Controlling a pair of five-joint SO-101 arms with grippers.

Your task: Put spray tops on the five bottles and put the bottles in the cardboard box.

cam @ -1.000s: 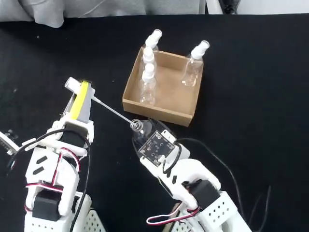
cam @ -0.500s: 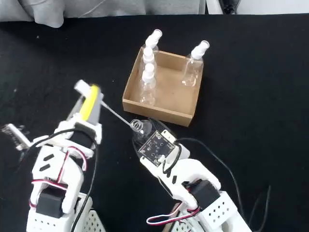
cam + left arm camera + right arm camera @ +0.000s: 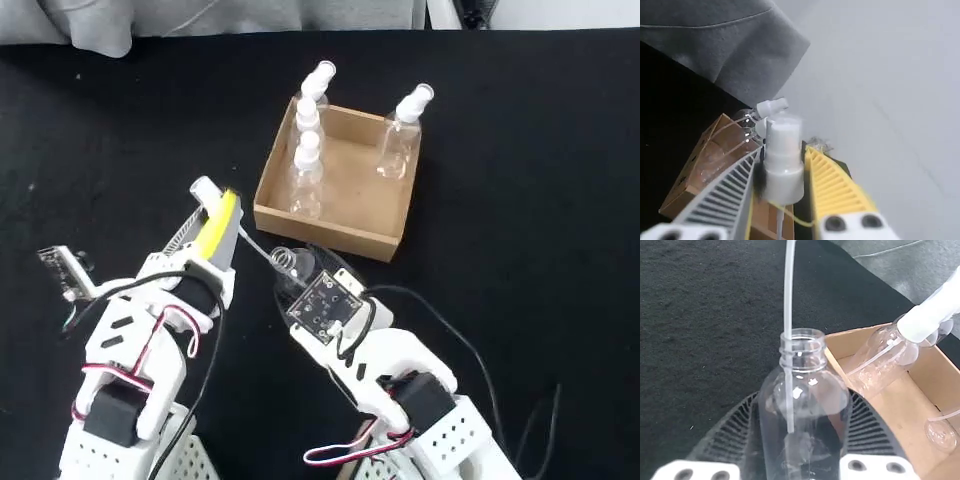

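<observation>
The left gripper [image 3: 782, 152] pinches the spray top [image 3: 784, 165], whose dip tube [image 3: 788, 315] slants down into the neck of the bottle [image 3: 802, 412] clamped in the right gripper [image 3: 804, 396] (the top sits off-axis, toward the left arm).

- The table [image 3: 520, 150] is looked down on from a fixed high camera, set far enough back that the left arm [image 3: 140, 340], the right arm [image 3: 380, 360] and the cardboard box [image 3: 345, 190] are all taken in.
- From the left wrist, the scene is viewed at close range along the left gripper [image 3: 782, 152], past the spray top [image 3: 783, 167], toward what may be a pale wall [image 3: 890, 75].
- From the right wrist, the bottle [image 3: 801, 385] is seen from very near, along the right gripper [image 3: 801, 407].
- The box and its capped bottles [image 3: 305, 170] are shared by all three views.
</observation>
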